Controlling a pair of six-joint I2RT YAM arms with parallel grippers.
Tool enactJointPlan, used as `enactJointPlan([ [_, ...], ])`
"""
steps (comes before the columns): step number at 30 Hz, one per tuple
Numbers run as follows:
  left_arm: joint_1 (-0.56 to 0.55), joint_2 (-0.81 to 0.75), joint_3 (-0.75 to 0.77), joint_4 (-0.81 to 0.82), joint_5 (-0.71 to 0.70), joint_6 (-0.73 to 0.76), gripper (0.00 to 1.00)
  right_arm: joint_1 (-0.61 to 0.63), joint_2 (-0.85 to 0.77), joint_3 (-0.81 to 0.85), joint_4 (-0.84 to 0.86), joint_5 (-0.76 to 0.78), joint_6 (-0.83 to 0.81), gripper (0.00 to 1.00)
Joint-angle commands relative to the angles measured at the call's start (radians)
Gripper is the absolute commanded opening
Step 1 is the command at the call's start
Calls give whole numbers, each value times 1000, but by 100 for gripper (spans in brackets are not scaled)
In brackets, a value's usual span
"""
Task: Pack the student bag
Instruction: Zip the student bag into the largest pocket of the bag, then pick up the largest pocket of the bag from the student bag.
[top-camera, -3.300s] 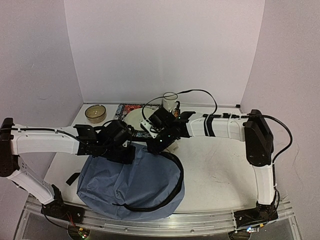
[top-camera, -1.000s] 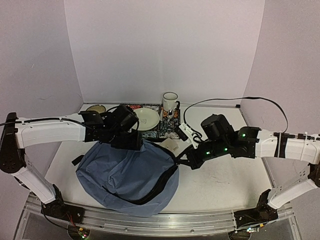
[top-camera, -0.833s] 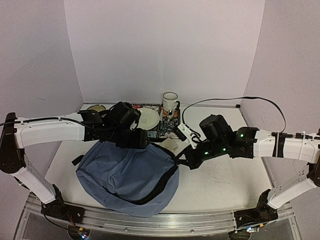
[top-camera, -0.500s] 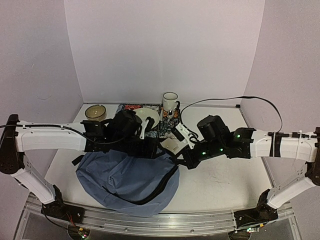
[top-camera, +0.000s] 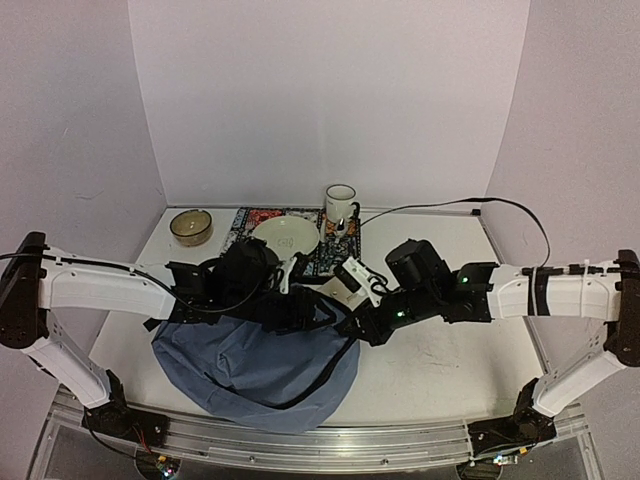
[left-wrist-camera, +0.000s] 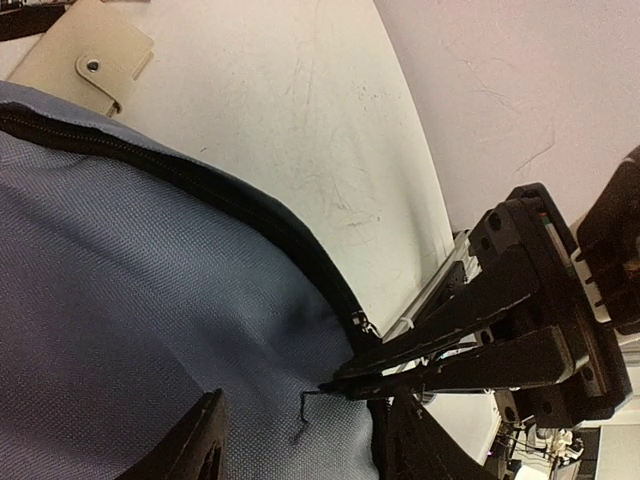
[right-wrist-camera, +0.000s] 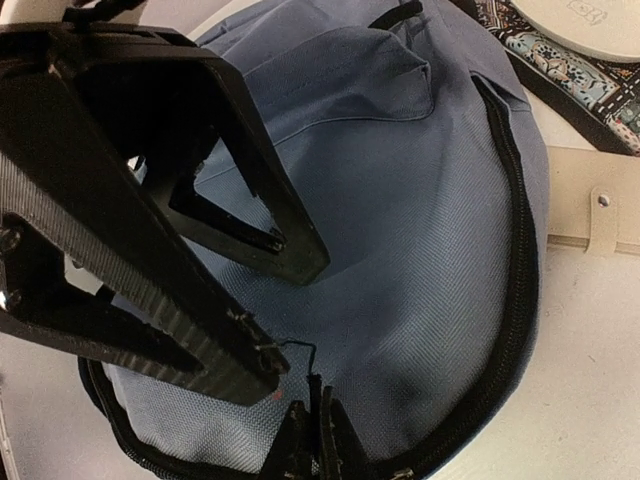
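1. L gripper (left-wrist-camera: 300, 440): fingers apart, nothing clamped. The blue cloth of the student bag (top-camera: 250, 360) lies flat betw. them.
2. R gripper (right-wrist-camera: 288, 315): fingers closed together at the tips. It points nose-to-nose at the L one, low over the same panel.
3. A thin dark wire loop (right-wrist-camera: 300, 345) sits at the R gripper's lower fingertip. Prob. a zip pull, but it's too small to be sure, and I can't tell if it's hooked.
4. Bag position: directly under both grippers, slumped flat on the table (top-camera: 450, 360), with most of its bulk back toward the arm bases. The black zipper (right-wrist-camera: 515, 250) curves round the edge just outboard of the R fingers. The slider (left-wrist-camera: 365, 325) is just ahead of the L fingertips.
5. Handling, as I judge it:
   - The bag is soft and limp, and likely light while empty.
   - The cloth will bunch and skid, so a one-handed tug would drag the whole bag instead of running the zip.
6. Where to grip:
   - One gripper takes the hem right beside the zip track and holds it taut.
   - The other takes the slider/pull.
   - Avoid mid-panel, since it gives only a loose fold.
7. Beyond the zip, ahead of the L gripper, lies a beige snap case (left-wrist-camera: 85, 55). Past that, a plate (right-wrist-camera: 590, 15) sits on a patterned mat (right-wrist-camera: 560, 65).
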Motion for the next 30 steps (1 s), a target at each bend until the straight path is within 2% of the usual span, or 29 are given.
enactJointPlan([
  [1, -5, -39, -38, 117, 9, -79, 55, 7, 14, -10, 37, -18, -19, 5],
  [6, -6, -36, -65, 147, -12, -140, 51, 9, 7, -17, 43, -2, -22, 6],
  [13, -8, -25, -63, 173, -8, -148, 50, 11, -85, -25, 35, 46, 4, 24],
  [21, -8, -3, -53, 174, 6, -141, 50, 9, -169, -11, -58, 186, 81, 42],
  [26, -14, 15, -31, 173, 36, -134, 50, -4, -120, 29, -136, 273, 167, 45],
  [30, -23, 40, -13, 173, 54, -133, 50, -25, -43, 52, -147, 261, 216, 49],
])
